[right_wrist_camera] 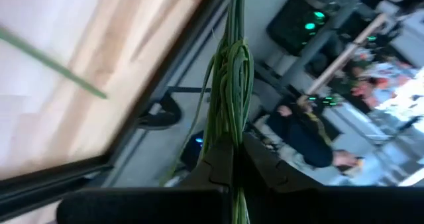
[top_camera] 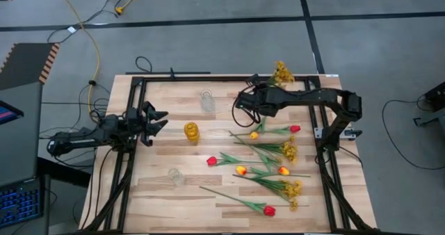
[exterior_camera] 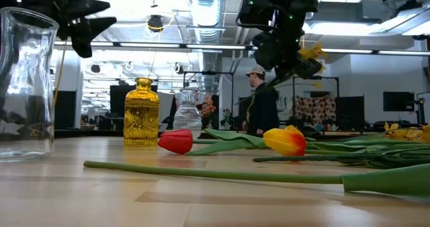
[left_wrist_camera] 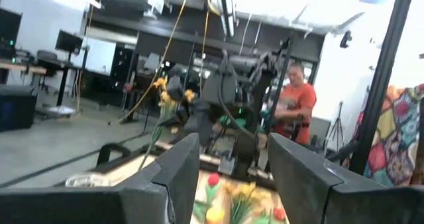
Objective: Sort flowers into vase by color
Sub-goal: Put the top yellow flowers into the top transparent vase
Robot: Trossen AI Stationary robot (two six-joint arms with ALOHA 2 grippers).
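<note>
The right gripper (top_camera: 259,98) is clamped on the green stems of a mustard-yellow spray (top_camera: 281,74) and holds it lifted over the far right part of the table (top_camera: 174,200); the right wrist view shows the bundled stems pinched between the closed fingers, the blossoms hanging out past the table's far edge. The left gripper (top_camera: 158,120) hovers with fingers parted and nothing between them, near the left edge and close beside the amber vase (top_camera: 191,132). Two clear glass vases stand empty: one (top_camera: 206,100) toward the far side, near the right gripper, the other (top_camera: 176,176) nearer the front. The remaining flowers (top_camera: 268,169), red tulips, yellow-orange tulips and more yellow sprays, lie crossed in a loose pile on the right half. Risks noted: the grip sits on thin, springy stems, so the top-heavy spray may swing or slip during transfer. The stem ends must enter a narrow vase mouth; a miss could tip the light glass vase. Both arms converge toward the vases, so a collision is possible. Overlapping stems in the pile could drag neighbours along on later picks.
</note>
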